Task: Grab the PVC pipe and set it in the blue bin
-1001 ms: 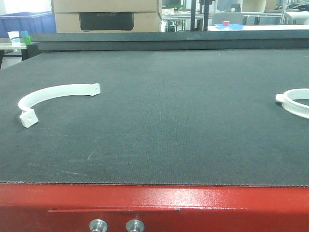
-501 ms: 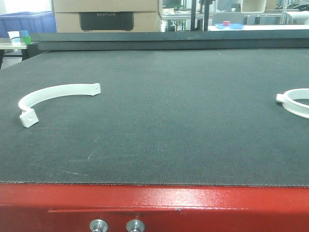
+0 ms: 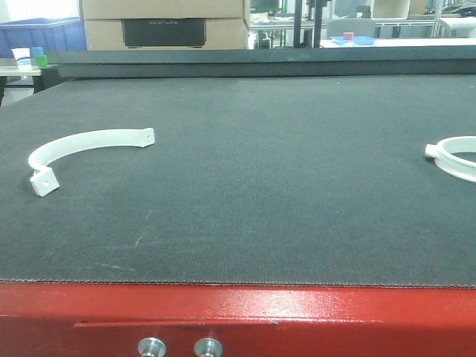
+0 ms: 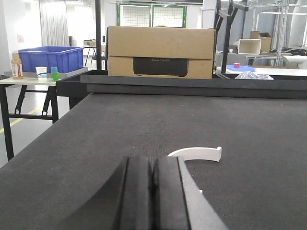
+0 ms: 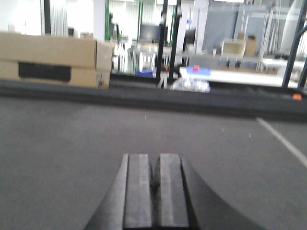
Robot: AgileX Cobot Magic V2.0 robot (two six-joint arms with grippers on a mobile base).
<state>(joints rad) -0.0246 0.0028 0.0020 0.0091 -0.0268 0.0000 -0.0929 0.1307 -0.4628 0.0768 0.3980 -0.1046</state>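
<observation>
A white curved PVC pipe piece (image 3: 82,145) lies on the dark mat at the left; the left wrist view shows it (image 4: 196,153) just ahead and to the right of my left gripper (image 4: 152,165), which is shut and empty. A second white curved piece (image 3: 454,158) lies at the mat's right edge, partly cut off. My right gripper (image 5: 154,163) is shut and empty over bare mat, with no pipe in its view. The blue bin (image 4: 50,58) stands on a side table beyond the mat's far left corner, also seen as a blue bin (image 3: 41,33) in the front view. Neither gripper shows in the front view.
A large cardboard box (image 4: 160,51) stands behind the raised black rim (image 3: 260,63) at the mat's far end. A bottle (image 4: 17,67) and small cups (image 4: 48,73) sit beside the bin. The table's red front edge (image 3: 238,320) is nearest the camera.
</observation>
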